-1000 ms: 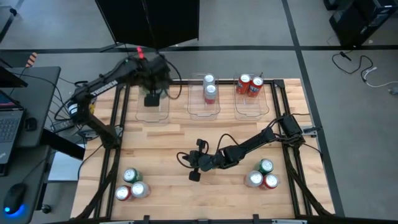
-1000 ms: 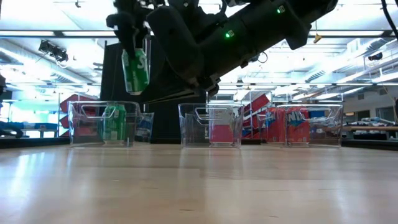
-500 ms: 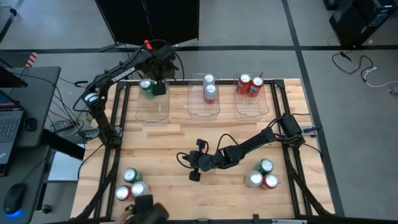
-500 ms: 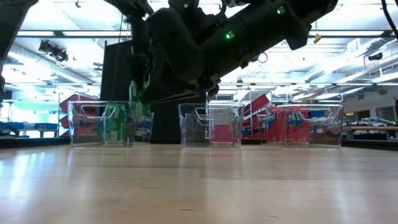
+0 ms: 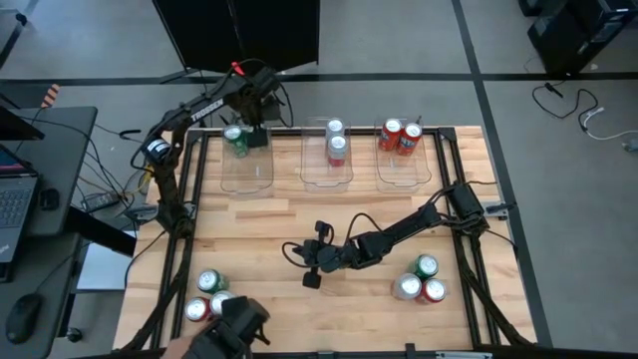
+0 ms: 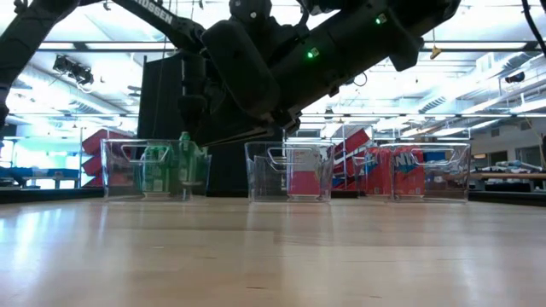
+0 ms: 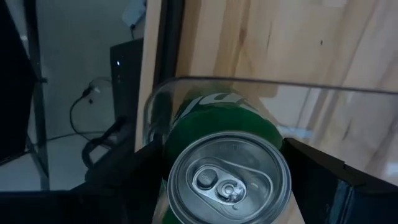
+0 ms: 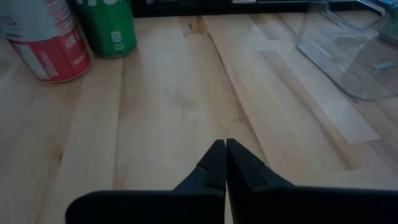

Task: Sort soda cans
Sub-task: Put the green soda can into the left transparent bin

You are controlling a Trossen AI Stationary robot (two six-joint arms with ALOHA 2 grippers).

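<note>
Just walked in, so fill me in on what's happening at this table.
The robot is sorting soda cans by colour into three clear bins along the far edge. The left gripper holds a green can down in the left bin. The middle bin has two cans and the right bin has two red ones. The right gripper rests shut at mid-table, holding nothing. Two clusters of three cans, at the near left and near right, are still unsorted.
</note>
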